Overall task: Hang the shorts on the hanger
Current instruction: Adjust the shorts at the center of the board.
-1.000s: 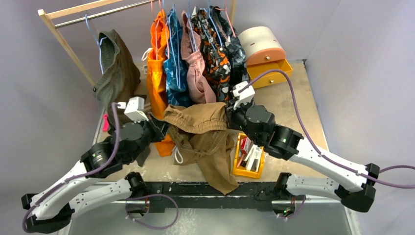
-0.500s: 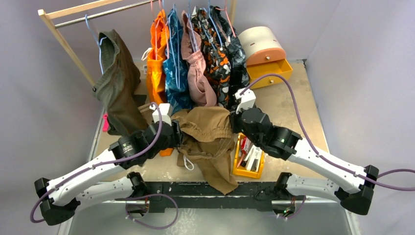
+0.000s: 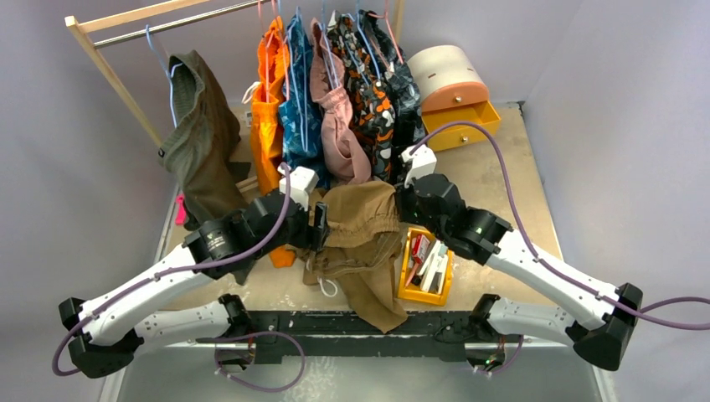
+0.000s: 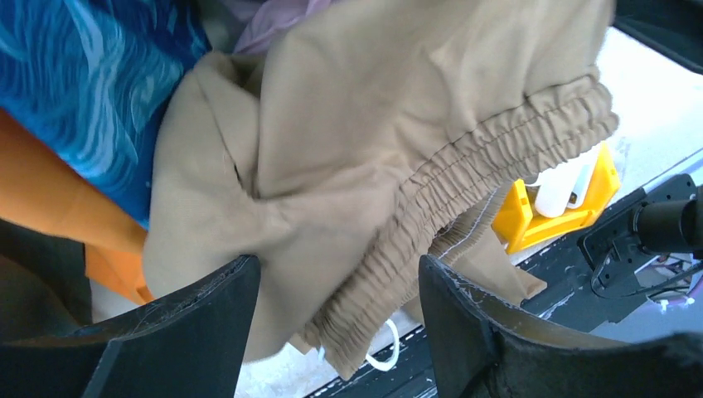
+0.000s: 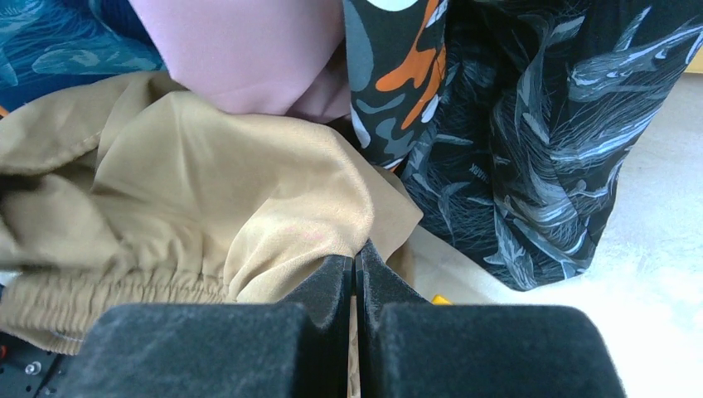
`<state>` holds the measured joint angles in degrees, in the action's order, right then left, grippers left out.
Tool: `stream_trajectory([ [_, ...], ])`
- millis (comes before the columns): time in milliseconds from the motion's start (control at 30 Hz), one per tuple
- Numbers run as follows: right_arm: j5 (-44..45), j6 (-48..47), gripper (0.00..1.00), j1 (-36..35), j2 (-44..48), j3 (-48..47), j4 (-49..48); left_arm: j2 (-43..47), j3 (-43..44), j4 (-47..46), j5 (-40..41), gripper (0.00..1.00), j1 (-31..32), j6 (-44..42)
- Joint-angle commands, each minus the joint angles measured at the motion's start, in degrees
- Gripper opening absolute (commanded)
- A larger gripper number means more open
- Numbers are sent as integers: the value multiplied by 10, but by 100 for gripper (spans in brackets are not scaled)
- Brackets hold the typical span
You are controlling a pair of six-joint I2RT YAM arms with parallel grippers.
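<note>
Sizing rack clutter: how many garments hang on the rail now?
6. Olive garment alone at left; then bunched, left to right: orange shorts, blue print, pink pair, camo pair, black print. Others may hide in the bunch. Tan shorts not counted: off the rail.

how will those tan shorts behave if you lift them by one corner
Probably very floppy: the shorts sag in folds below the right hand pinching one edge. Likely light, since that small pinch seems to hold up much of them. The gathered waistband may give better grip than the smooth cloth.
</note>
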<state>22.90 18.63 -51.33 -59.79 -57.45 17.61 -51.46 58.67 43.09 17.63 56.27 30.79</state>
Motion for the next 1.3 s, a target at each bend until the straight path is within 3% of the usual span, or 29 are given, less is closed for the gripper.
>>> stream_trajectory([
  [0,-37,-19,0,25,-5,2,-24,-12,60,2,-26,69,-1,-80],
  [233,-72,-34,0,54,-8,1,-24,-69,94,1,-107,71,0,-142],
  [367,-87,-39,0,68,-7,7,-25,-98,95,2,-110,71,28,-161],
  [567,-140,-37,0,103,-10,16,-38,-154,97,16,2,72,125,-169],
  [867,-191,-31,0,124,-13,16,-51,-164,43,-32,119,76,178,-155],
  [1267,-271,3,0,140,-34,10,-80,-255,39,-47,263,80,251,-130],
])
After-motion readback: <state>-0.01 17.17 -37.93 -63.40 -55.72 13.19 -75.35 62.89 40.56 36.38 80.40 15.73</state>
